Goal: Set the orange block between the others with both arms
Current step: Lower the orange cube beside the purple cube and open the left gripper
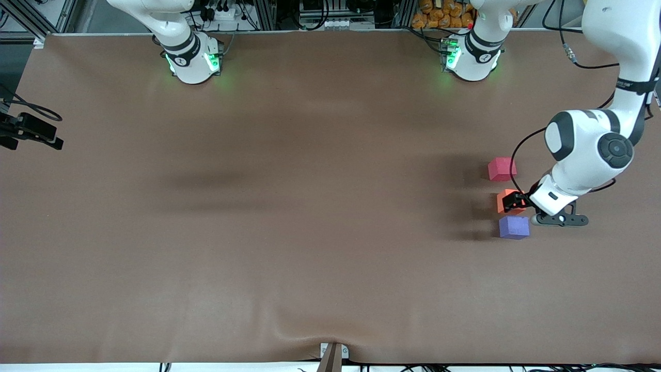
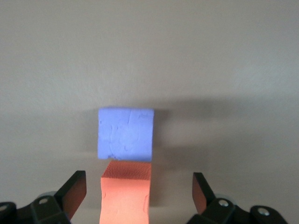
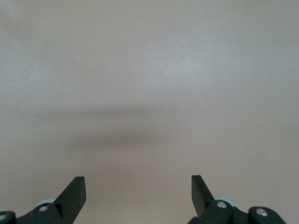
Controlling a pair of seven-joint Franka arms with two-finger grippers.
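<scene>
A: Left gripper [image 1: 518,202] was well above the orange block [image 1: 508,201], toward the left arm's end of the table. In the left wrist view its fingers [image 2: 74,192] stood spread wide, clear gaps on both sides of the block. Nothing pinched; the block sat on the table [image 1: 310,206].

B: Position of the block relative to the others?

A: In line between them. Pink-red cube [image 1: 502,169] farther from the front camera, a small gap showing. Purple-blue cube [image 1: 514,227] nearer to that camera; in the left wrist view the orange block [image 2: 126,196] and purple-blue cube [image 2: 125,134] looked just beside each other, possibly touching. Cannot tell for certain.

B: Right gripper?

A: Right gripper [image 3: 138,191] also spread, holding nothing; its wrist view showed only bare table. Seen in the front view at the far left edge; the arm waited.

B: Judgement on progress?

A: Placement looked essentially done. What remained was the retreat.

B: Risks?

A: Fingers were above the block, spread wide. A sideways or tilted move back down could clip a block face and drag it out of line. Foam is light, so a slight brush would shift it, and the purple-blue cube might get nudged along with it. A straight-up lift seemed safest.
</scene>
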